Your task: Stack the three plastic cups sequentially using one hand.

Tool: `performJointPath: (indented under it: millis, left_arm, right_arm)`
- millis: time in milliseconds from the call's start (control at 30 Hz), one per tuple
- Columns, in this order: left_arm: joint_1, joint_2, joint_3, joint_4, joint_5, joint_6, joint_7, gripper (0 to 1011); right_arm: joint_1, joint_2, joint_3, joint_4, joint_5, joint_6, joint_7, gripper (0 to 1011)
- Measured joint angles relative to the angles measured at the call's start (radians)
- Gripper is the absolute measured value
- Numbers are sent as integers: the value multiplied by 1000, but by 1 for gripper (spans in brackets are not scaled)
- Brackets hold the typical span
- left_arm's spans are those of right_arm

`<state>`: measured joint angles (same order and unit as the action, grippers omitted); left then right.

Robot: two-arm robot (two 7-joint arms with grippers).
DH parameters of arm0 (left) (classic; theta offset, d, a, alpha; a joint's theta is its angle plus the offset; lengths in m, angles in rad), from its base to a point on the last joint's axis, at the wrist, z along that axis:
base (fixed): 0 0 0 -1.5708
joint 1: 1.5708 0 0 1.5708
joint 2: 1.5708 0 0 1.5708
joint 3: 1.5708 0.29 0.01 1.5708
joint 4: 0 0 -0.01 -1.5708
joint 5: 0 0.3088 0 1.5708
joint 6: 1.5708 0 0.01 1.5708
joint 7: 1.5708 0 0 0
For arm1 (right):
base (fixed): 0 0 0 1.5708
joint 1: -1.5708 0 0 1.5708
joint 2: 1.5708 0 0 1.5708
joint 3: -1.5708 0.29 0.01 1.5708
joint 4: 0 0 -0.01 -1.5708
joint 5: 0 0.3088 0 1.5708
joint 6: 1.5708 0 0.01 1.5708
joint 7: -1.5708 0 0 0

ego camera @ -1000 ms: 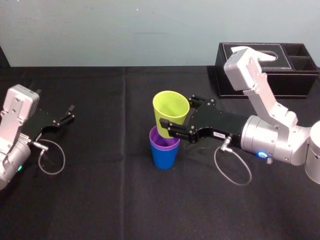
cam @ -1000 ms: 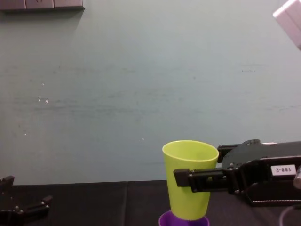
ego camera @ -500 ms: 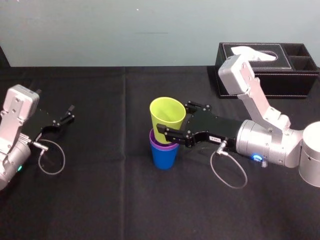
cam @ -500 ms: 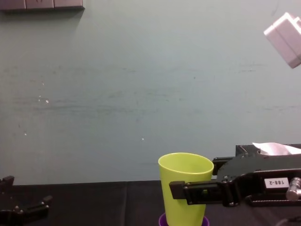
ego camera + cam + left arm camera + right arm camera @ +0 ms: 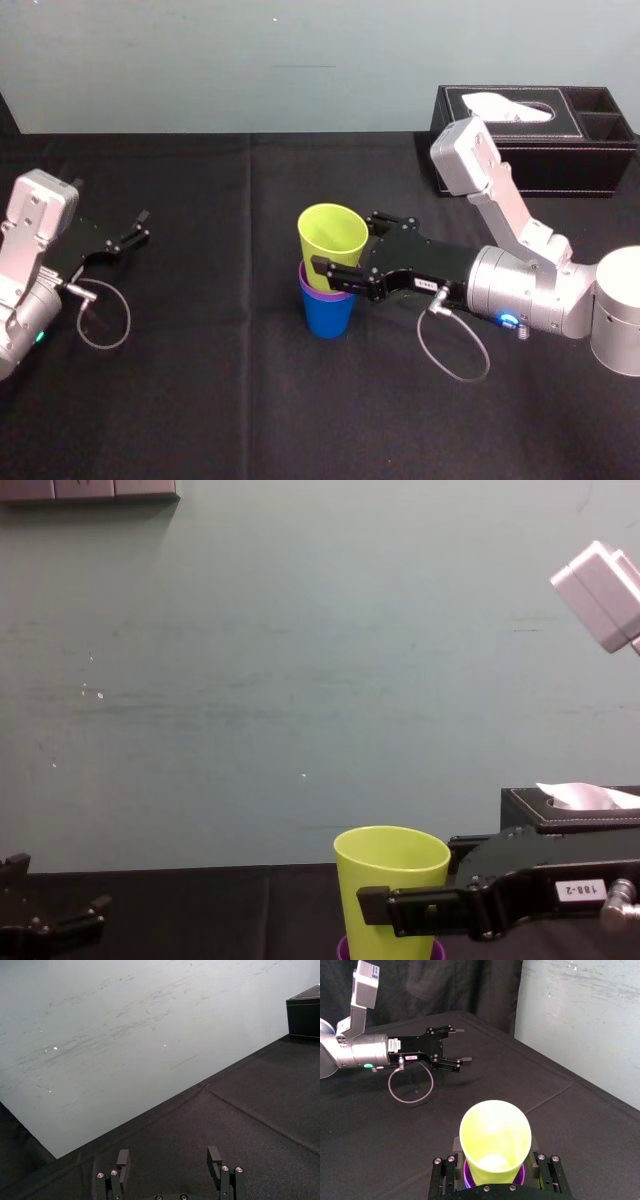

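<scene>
R pincer (image 5: pixel 348 242) is clamped on the yellow-green cup (image 5: pixel 330 232), one finger on each side of the cup, abt mid-height, fingers level. Cup stands upright, mouth up. Its base is inside the purple cup (image 5: pixel 311 286), which is nested in the blue cup (image 5: pixel 328 315). Only a thin purple rim shows above the blue. The stack stands on the black worktop (image 5: pixel 200 390), right under the pincer's tips. Most of the yellow-green body is above the purple rim, so it's not fully seated. In chest view the near finger (image 5: pixel 400 905) crosses the front of the cup wall & hides a strip of it.

Around: black tissue box (image 5: pixel 590 165) sits behind the R pincer's arm, well apart from the cups. The arm's grey link (image 5: pixel 465 160) overlaps the box's near-left corner in head view. A thin cable loop (image 5: pixel 419 342) hangs off the wrist end of the pincer above the worktop, apart from the stack.

L pincer (image 5: pixel 141 227) is parked well apart, on the far side of the stack from the R pincer. Its fingers are spread wide w/ nothing btwn them, low over the worktop, and its own cable loop (image 5: pixel 129 320) lies beside it. A pale wall (image 5: pixel 200 60) rises beyond the worktop's far edge.
</scene>
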<state>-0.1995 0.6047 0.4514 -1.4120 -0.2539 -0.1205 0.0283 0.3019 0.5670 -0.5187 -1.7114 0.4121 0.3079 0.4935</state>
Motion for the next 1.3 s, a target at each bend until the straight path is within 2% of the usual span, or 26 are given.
performJointPath:
  millis: [633, 800, 900, 1000, 1300]
  left_arm:
    - [0, 0, 0, 0, 0, 0, 0, 1011]
    - [0, 0, 0, 0, 0, 0, 0, 1011]
    - [0, 0, 0, 0, 0, 0, 0, 1011]
    - [0, 0, 0, 0, 0, 0, 0, 1011]
    - [0, 0, 0, 0, 0, 0, 0, 1012]
  right_arm:
    - [0, 1, -7, 6, -2, 1, -3, 735]
    - [0, 1, -6, 6, -2, 1, -3, 831]
    - [0, 1, -6, 6, -2, 1, -3, 947]
    - [0, 1, -5, 6, -2, 2, -3, 1000]
    - [0, 1, -5, 5, -2, 1, -3, 1003]
